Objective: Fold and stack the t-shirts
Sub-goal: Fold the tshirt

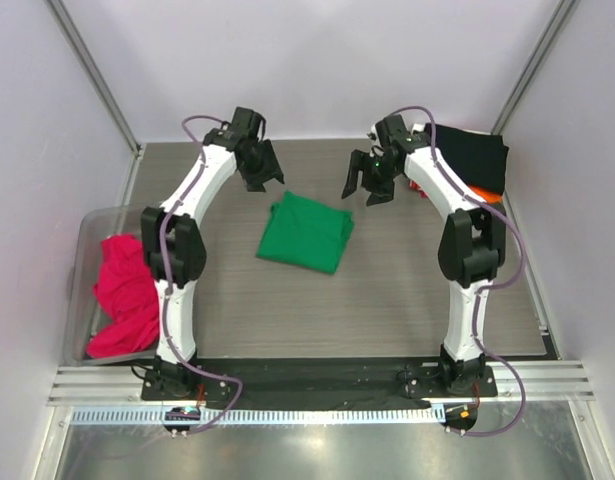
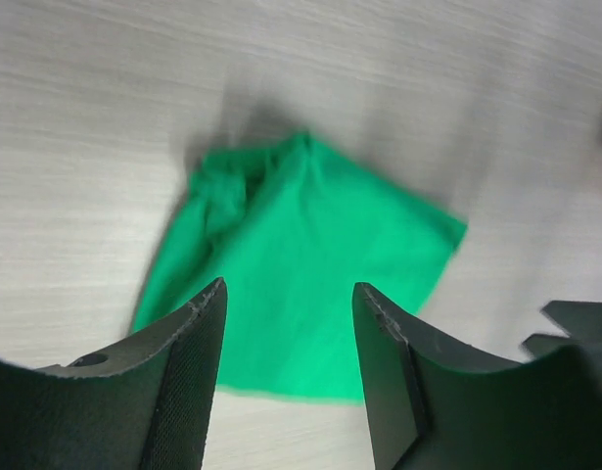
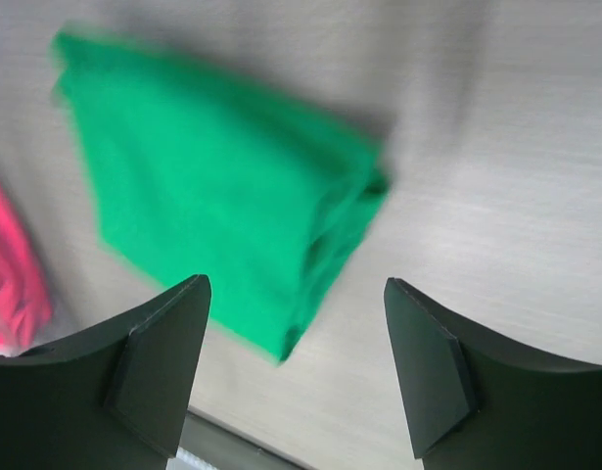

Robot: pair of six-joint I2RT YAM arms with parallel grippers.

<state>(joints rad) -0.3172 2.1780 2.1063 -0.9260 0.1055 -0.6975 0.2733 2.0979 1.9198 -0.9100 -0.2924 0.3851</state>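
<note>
A folded green t-shirt (image 1: 307, 233) lies flat in the middle of the table, seen also from the left wrist (image 2: 301, 279) and from the right wrist (image 3: 217, 186). My left gripper (image 1: 265, 166) hovers above its far left corner, open, nothing between its fingers (image 2: 198, 338). My right gripper (image 1: 368, 182) hangs open above the table beyond the shirt's far right corner, also empty. A crumpled magenta-pink t-shirt (image 1: 125, 295) sits in a bin at the left. Folded black (image 1: 474, 155) and orange (image 1: 485, 193) t-shirts are stacked at the far right.
The clear plastic bin (image 1: 84, 250) stands at the table's left edge. White walls close in the table on three sides. A black strip and metal rail (image 1: 317, 385) run along the near edge by the arm bases.
</note>
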